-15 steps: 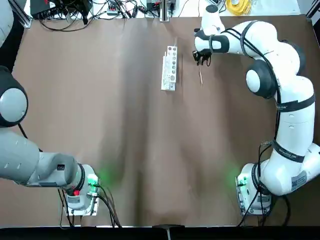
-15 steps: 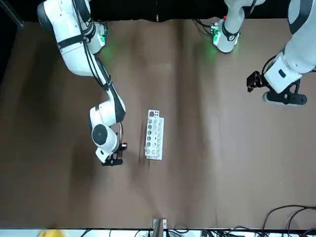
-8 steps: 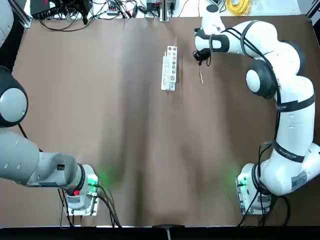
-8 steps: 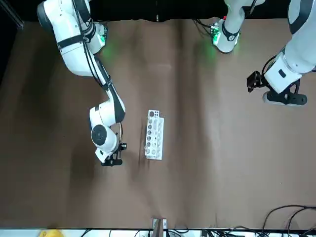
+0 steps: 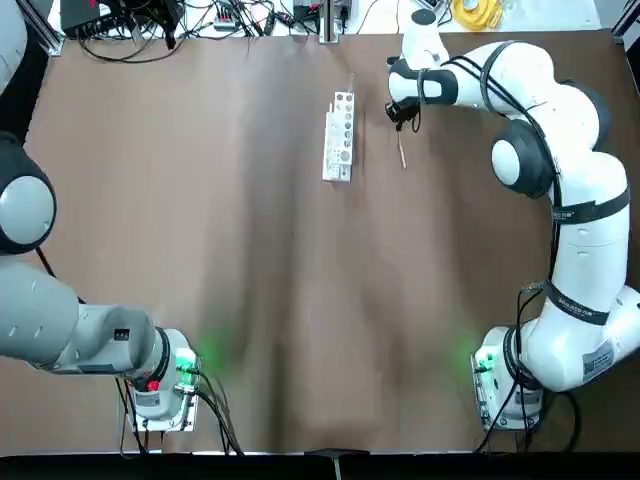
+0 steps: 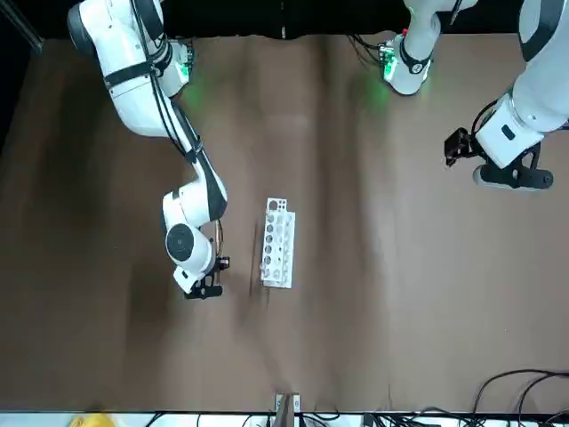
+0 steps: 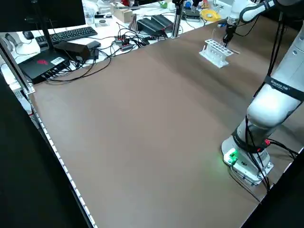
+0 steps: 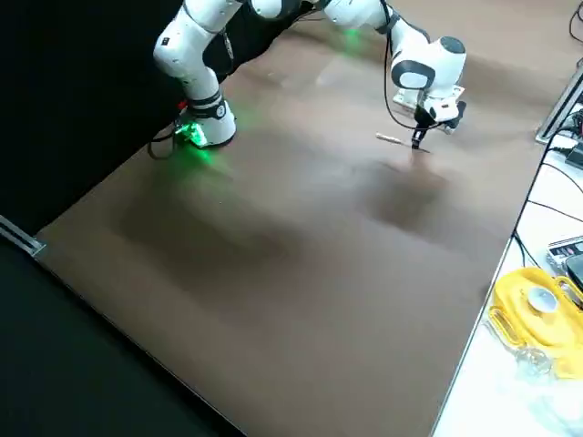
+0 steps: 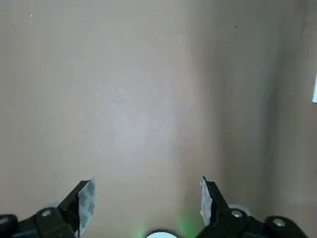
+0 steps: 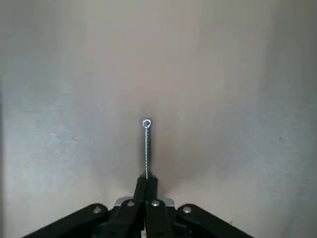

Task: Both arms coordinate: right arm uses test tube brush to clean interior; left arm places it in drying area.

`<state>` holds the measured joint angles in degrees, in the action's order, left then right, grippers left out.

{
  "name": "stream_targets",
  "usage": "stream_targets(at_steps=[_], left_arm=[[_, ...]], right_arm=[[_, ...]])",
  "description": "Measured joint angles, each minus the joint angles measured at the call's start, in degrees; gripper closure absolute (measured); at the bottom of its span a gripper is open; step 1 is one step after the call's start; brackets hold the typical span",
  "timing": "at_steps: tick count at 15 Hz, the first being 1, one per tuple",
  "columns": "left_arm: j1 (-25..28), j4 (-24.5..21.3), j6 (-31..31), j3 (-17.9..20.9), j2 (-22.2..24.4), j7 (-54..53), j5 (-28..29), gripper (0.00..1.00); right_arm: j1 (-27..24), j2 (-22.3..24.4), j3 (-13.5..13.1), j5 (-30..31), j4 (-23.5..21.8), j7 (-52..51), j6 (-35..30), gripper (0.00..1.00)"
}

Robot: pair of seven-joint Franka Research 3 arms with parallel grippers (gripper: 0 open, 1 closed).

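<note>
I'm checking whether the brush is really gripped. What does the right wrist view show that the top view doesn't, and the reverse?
Only the right wrist view shows the right hand shut on the test tube brush, its twisted-wire handle ending in a small loop. Only the top view shows the drying area, a white rack beside the brush toward the left arm's side and apart from it, plus the parked left arm. Both show the brush over the brown table.

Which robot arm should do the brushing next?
The right one. Its fingers are already shut on the brush, next to the rack. The left gripper is open with nothing in it, far from the rack.
</note>
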<state>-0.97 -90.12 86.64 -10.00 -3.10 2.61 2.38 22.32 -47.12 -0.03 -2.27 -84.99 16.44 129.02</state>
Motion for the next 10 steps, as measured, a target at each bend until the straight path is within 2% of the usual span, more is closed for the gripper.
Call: stream_targets(at_steps=[5, 8, 10], left_arm=[[0.00, 0.01, 0.00, 0.00, 0.00, 0.00, 0.00, 0.00], [0.00, 0.01, 0.00, 0.00, 0.00, 0.00, 0.00, 0.00], [0.00, 0.01, 0.00, 0.00, 0.00, 0.00, 0.00, 0.00]], right_arm=[[0.29, 0.47, 0.63, -0.06, 0.90, -3.83, -0.83, 0.98], [0.20, 1.42, 0.52, -0.02, 1.47, -9.92, -4.21, 0.98], [0.04, 2.83, 0.34, -0.02, 1.83, -16.35, -9.38, 0.98]])
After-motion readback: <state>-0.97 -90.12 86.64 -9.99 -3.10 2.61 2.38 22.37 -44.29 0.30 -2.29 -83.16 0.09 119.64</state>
